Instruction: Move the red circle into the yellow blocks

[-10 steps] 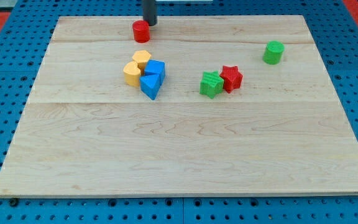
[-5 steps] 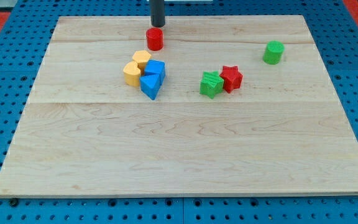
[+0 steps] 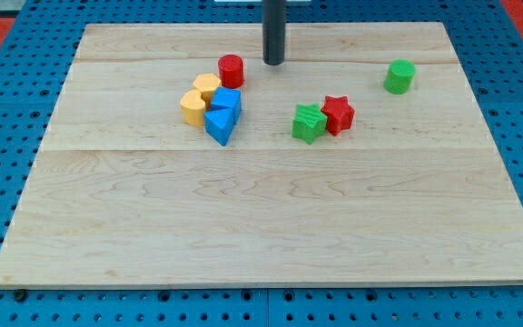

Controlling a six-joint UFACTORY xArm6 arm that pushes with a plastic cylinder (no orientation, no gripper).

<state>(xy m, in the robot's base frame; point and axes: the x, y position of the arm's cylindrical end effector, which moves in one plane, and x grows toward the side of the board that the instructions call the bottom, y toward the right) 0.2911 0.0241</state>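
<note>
The red circle [image 3: 231, 70] stands on the wooden board [image 3: 271, 227], touching or nearly touching the upper right of the yellow hexagon-like block [image 3: 207, 86]. A second yellow block [image 3: 192, 106] sits just below-left of that one. My tip [image 3: 273, 62] is to the right of the red circle and slightly above it, apart from it by a small gap.
A blue cube [image 3: 228, 101] and a blue triangle [image 3: 219, 125] press against the yellow blocks on their right. A green star [image 3: 309, 123] and a red star [image 3: 338, 114] sit together mid-board. A green cylinder [image 3: 399, 76] stands at the upper right.
The red circle has moved down and right, from the top of the board to beside the yellow blocks. My tip has moved right and slightly down, off the circle.
</note>
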